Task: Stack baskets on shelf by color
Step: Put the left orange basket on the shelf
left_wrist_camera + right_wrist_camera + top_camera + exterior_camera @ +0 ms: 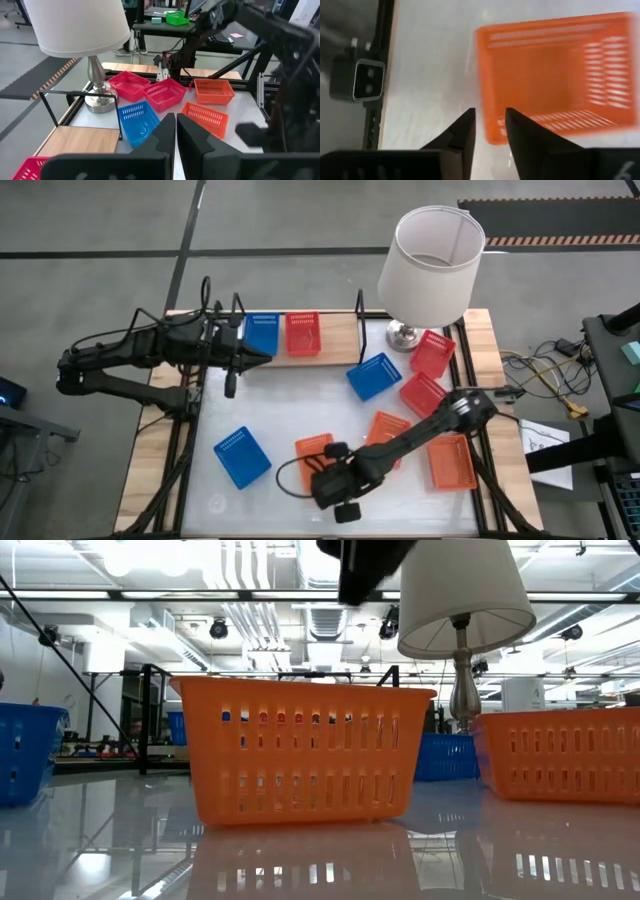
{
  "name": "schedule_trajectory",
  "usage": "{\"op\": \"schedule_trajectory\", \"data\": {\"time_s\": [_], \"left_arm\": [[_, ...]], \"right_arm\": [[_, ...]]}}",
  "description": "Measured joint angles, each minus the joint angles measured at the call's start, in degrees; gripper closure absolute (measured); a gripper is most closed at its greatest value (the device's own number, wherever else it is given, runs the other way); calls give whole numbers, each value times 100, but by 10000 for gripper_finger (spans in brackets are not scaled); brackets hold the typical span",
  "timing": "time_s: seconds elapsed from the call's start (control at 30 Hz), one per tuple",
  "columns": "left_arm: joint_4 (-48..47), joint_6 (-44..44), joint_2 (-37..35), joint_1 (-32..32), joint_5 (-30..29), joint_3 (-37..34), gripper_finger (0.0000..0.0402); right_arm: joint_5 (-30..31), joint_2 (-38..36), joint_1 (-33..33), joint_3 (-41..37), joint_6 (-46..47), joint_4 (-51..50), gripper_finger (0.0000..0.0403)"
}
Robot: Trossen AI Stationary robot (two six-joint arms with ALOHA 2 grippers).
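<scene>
Two baskets sit on the light-wood shelf (340,340): a blue basket (262,333) and a red basket (303,333) beside it. My left gripper (262,358) hovers shut just in front of the blue one and touches nothing; its fingers (176,135) almost meet. My right gripper (335,480) hangs open above the near end of an orange basket (315,450), which rests flat on the white table (300,750). In the right wrist view the fingers (489,122) stand either side of that basket's short wall (482,90), well above it.
Loose on the table are a blue basket (241,456), a second blue basket (373,376), two red baskets (432,352) (422,393) and three orange baskets (386,430) (450,460). A white-shaded lamp (430,260) stands at the shelf's right end.
</scene>
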Motion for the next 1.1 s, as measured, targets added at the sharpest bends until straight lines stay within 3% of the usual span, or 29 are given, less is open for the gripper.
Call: {"op": "schedule_trajectory", "data": {"time_s": [0.33, 0.67, 0.9, 1.1], "left_arm": [[1, -23, -101, -2, 1, -1, 402], [-3, -24, -173, -2, 4, -1, 402], [-62, -19, -164, 0, 4, -8, 402], [-72, -19, -185, 0, 4, -8, 402]], "right_arm": [[-218, 570, -61, 162, 212, -48, 243], [-112, 516, -94, 201, 296, 178, 253], [-192, 1015, -222, 191, 289, 550, 283], [-469, 1056, -302, 247, 47, 577, 379]]}}
